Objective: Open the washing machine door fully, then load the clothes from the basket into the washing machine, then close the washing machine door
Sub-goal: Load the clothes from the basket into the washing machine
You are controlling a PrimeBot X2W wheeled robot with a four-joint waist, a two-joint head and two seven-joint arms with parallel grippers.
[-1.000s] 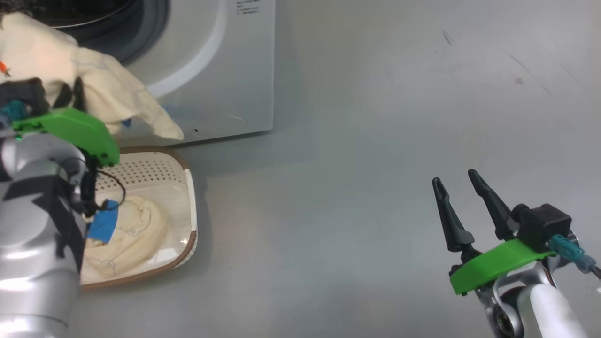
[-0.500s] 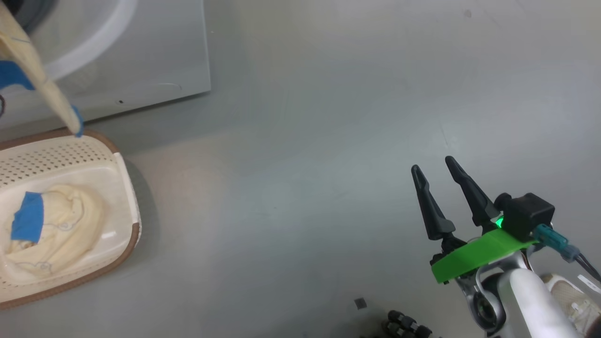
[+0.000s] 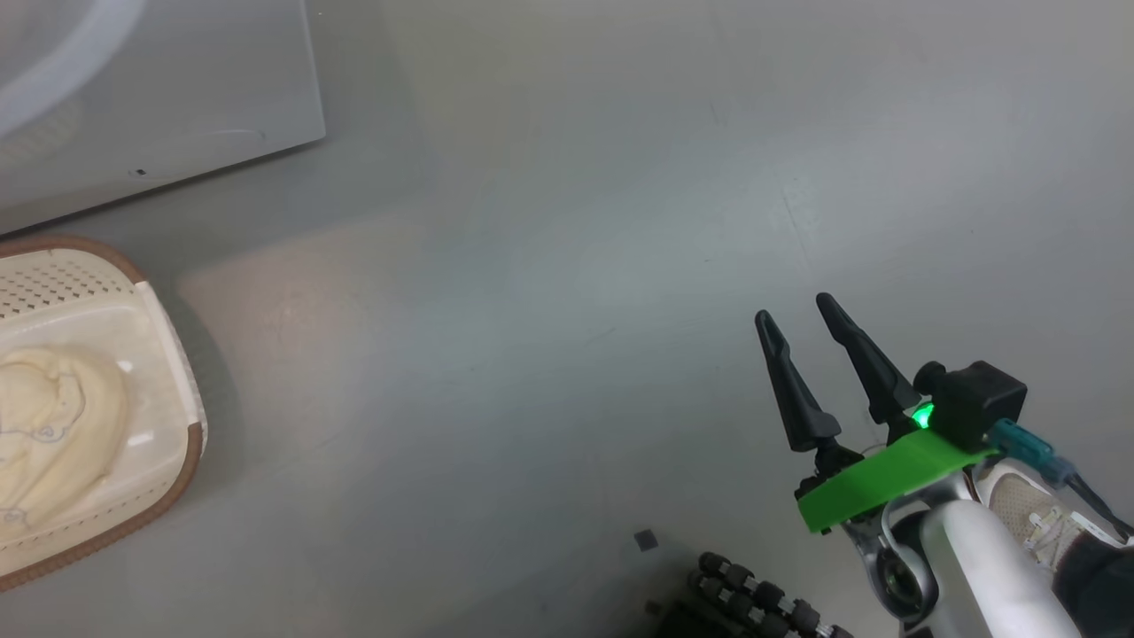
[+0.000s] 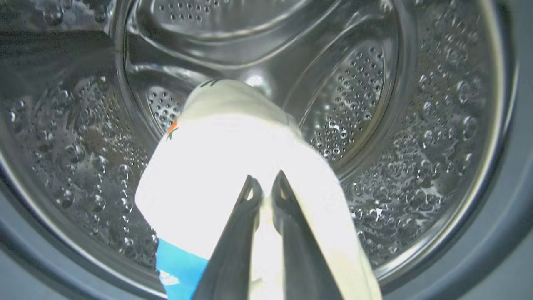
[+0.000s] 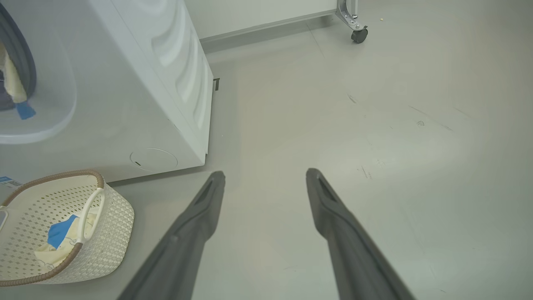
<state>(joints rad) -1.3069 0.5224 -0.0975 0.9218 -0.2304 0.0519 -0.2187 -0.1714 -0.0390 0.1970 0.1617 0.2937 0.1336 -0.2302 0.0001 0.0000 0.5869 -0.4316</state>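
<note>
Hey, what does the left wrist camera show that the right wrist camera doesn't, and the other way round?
Left wrist: inside the steel drum, the left pincer shut on a cream garment with an orange-red tag. Right wrist: the open right pincer over the floor, the basket holding a second garment, a caster wheel. Both: the washing machine and the cream garment's blue patch.

One washer [image 3: 177,80] at eleven o'clock in the head view. One basket [image 3: 164,354] at nine o'clock, with one white handle [image 5: 89,212] showing in the right wrist view. Two cream garments: the basket garment [image 3: 53,416] and the held garment [image 4: 225,158]. One steel drum [image 4: 416,146]. Two grippers, each with two fingers: left gripper [image 4: 265,178] and right gripper [image 3: 795,308], the latter at four o'clock. One shoe [image 3: 1028,509] at four o'clock. One caster [image 5: 358,35] at one o'clock in the right wrist view.
</note>
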